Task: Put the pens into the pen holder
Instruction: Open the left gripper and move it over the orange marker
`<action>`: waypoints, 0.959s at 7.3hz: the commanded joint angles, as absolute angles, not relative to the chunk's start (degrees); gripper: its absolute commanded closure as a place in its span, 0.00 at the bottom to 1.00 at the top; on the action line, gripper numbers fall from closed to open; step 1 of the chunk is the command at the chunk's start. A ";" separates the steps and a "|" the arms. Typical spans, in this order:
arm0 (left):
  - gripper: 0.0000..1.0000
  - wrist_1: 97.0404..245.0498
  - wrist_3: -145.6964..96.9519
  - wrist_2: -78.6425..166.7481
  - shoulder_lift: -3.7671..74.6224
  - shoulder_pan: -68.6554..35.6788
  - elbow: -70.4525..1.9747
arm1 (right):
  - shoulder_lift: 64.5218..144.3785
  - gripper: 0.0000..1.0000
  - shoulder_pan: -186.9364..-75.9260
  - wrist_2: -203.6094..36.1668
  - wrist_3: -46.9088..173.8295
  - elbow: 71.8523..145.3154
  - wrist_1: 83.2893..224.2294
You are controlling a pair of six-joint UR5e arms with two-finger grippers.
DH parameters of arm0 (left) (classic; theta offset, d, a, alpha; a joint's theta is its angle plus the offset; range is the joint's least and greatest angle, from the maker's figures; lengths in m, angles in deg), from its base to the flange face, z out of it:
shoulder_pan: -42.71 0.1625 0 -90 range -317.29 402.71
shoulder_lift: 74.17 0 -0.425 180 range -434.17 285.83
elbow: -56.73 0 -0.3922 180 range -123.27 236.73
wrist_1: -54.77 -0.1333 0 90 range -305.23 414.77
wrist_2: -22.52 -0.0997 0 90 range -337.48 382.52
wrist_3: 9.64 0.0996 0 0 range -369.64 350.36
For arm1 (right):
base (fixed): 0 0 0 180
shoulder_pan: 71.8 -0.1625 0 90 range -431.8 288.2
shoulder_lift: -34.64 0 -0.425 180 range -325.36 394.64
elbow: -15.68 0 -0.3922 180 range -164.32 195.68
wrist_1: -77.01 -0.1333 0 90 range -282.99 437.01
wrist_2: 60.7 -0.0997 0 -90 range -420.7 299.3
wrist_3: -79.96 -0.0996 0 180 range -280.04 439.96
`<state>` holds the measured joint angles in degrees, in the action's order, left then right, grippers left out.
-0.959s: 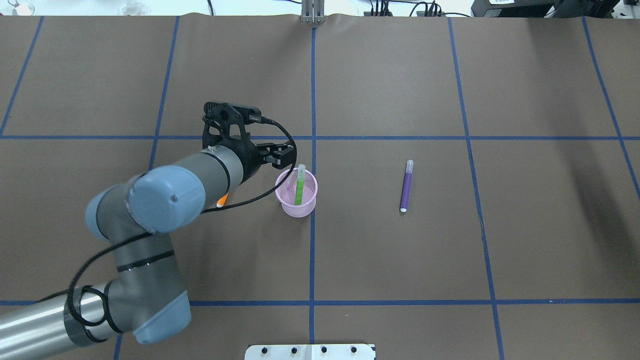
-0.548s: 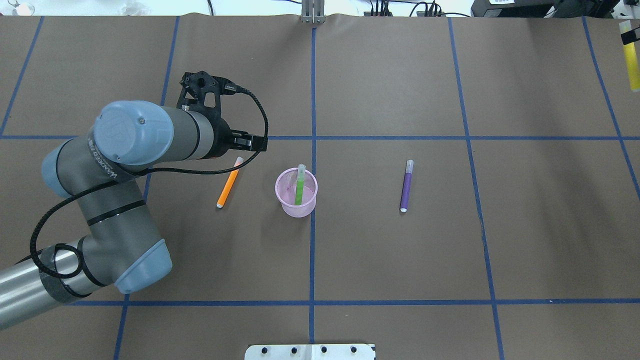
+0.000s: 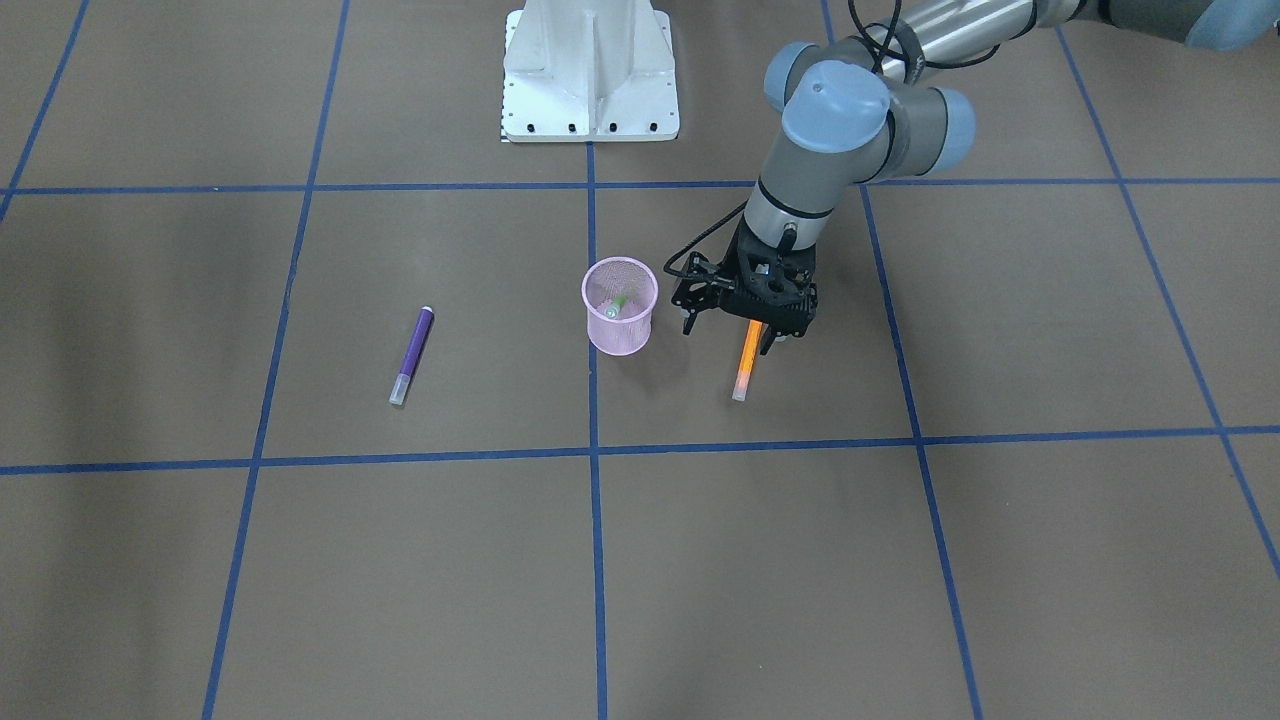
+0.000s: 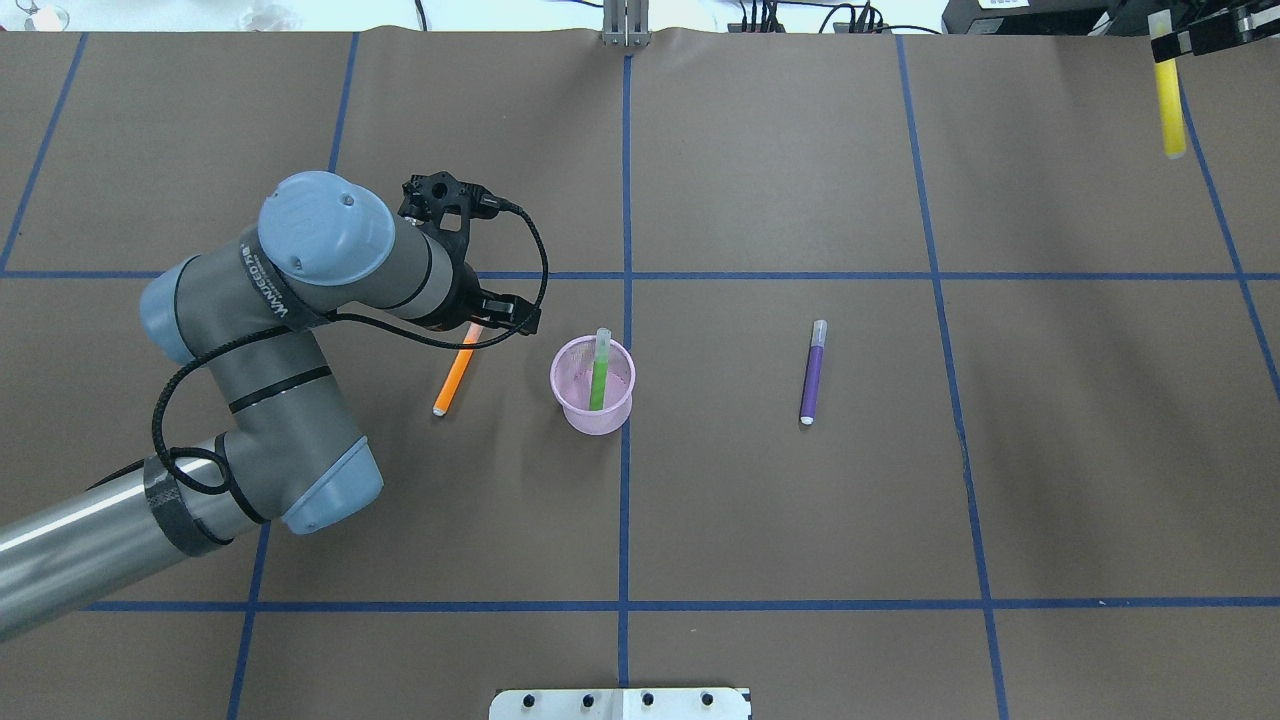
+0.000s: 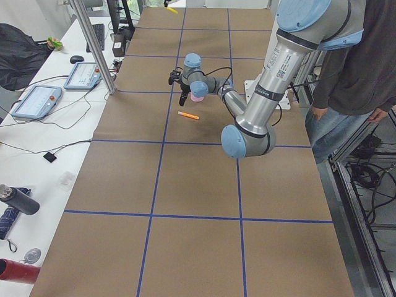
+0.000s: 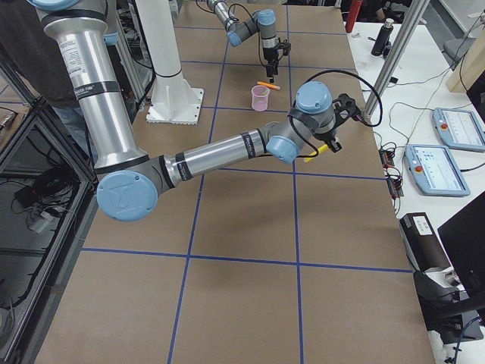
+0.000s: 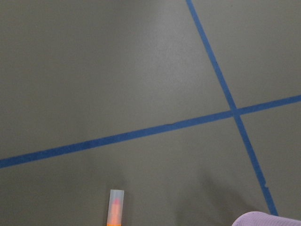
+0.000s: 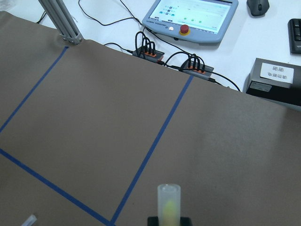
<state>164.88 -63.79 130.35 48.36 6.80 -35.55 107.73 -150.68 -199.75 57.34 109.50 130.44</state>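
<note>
Now the left tool (image 3: 731, 336), jaws apart, hovers above the orange pen (image 3: 743, 375), while the right tool (image 4: 1163, 45) clamps a yellow pen (image 4: 1170, 105).

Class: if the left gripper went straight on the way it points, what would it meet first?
Probably the orange pen, at its cap end, beneath the left gripper; depth unclear.

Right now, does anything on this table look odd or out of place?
Yes: a yellow pen hangs from the right pincer over the table's far right corner, well away from the pen holder, where only the green pen stands.
</note>
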 commanded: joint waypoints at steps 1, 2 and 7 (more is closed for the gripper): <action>0.01 164.80 -60.37 133.95 49.32 6.15 -31.26 | 105.49 1.00 -148.80 -198.78 55.53 109.89 128.70; 0.01 164.80 -59.05 135.70 49.32 5.71 -29.77 | 105.13 1.00 -147.92 -197.21 54.48 109.81 126.69; 0.18 164.89 -57.98 136.60 50.11 5.71 -26.51 | 104.34 1.00 -142.64 -192.54 47.18 109.63 120.52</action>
